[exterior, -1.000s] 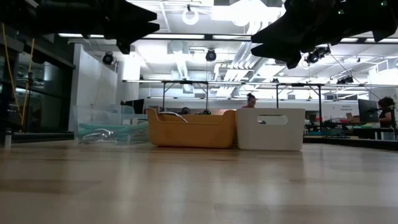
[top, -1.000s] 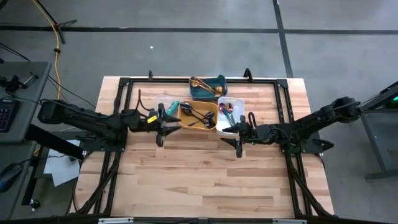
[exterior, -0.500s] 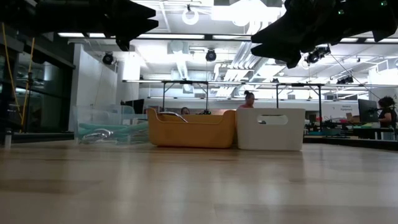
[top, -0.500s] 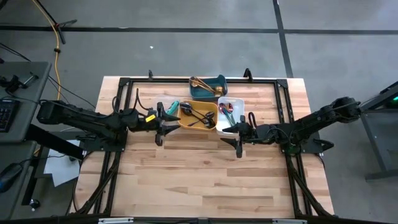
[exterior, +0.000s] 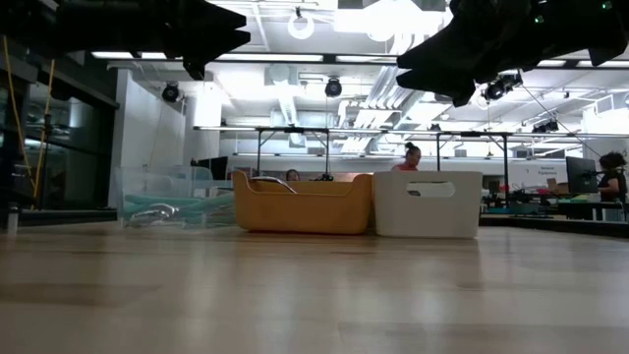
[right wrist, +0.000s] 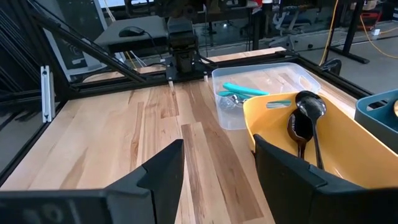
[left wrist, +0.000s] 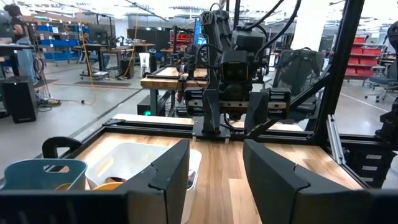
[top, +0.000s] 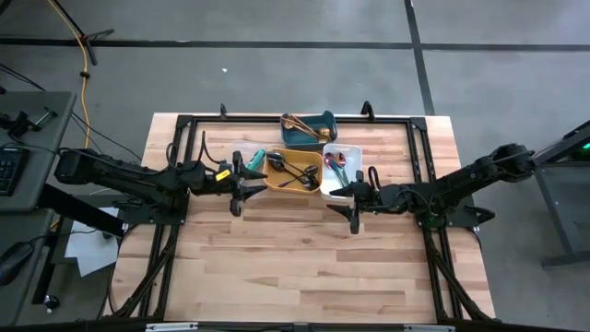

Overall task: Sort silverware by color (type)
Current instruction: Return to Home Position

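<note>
Four trays stand together at the table's far middle. The teal tray [top: 310,130] holds gold silverware [top: 297,123]. Black spoons [right wrist: 306,123] lie in the yellow tray [top: 293,173]. The white tray [top: 340,169] holds pink-purple pieces [top: 336,165]. Teal-handled pieces [right wrist: 247,91] lie in the clear tray [right wrist: 261,93]. My left gripper [top: 247,184] hangs open in the air just left of the yellow tray. My right gripper [top: 339,196] hangs open over the near edge of the white tray. The two grippers face each other, and neither holds anything.
A black frame [top: 194,124] runs around the table's edges. Bare wood [top: 295,267] stretches from the trays to the near edge. In the low view the yellow tray [exterior: 303,205] and the white tray [exterior: 428,204] stand side by side. People [exterior: 409,155] move about in the room behind.
Both arms and all the trays have kept still. A person in the room behind the table has walked toward the right.
</note>
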`<state>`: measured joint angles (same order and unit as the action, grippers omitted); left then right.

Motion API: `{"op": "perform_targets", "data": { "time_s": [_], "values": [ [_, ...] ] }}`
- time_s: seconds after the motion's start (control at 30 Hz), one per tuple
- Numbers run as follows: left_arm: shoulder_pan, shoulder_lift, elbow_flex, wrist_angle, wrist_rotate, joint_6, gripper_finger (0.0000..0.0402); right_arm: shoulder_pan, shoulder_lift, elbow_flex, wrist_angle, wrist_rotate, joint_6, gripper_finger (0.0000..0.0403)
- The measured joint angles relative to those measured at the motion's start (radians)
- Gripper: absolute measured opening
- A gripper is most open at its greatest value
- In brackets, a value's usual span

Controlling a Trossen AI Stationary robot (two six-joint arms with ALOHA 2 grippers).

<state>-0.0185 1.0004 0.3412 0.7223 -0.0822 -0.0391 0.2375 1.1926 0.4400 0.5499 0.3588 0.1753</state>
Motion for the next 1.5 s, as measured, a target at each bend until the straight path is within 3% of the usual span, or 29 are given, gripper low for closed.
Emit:
{"op": "perform_targets", "data": {
  "time_s": [0.87, 1.2, 1.4, 1.5],
  "values": [
    [0.0, 0.0, 0.0, 0.009, 0.001, -0.001, 0.0145, -0.001, 0.0, 0.0, 0.054, 0.001, -0.022, 0.019],
    [0.003, -0.004, 0.0, 0.018, 0.019, 0.118, 0.0145, -0.001, 0.0, 0.0, 0.053, 0.0, -0.027, 0.019],
    [0.071, -0.076, 0.0, 0.004, 0.024, 0.173, 0.0145, -0.001, 0.0, 0.0, 0.051, -0.002, -0.024, 0.019],
    [0.139, -0.132, 0.001, -0.014, 0.092, 0.174, 0.0145, -0.001, 0.0, 0.0, 0.051, -0.002, -0.027, 0.019]
  ]
}}
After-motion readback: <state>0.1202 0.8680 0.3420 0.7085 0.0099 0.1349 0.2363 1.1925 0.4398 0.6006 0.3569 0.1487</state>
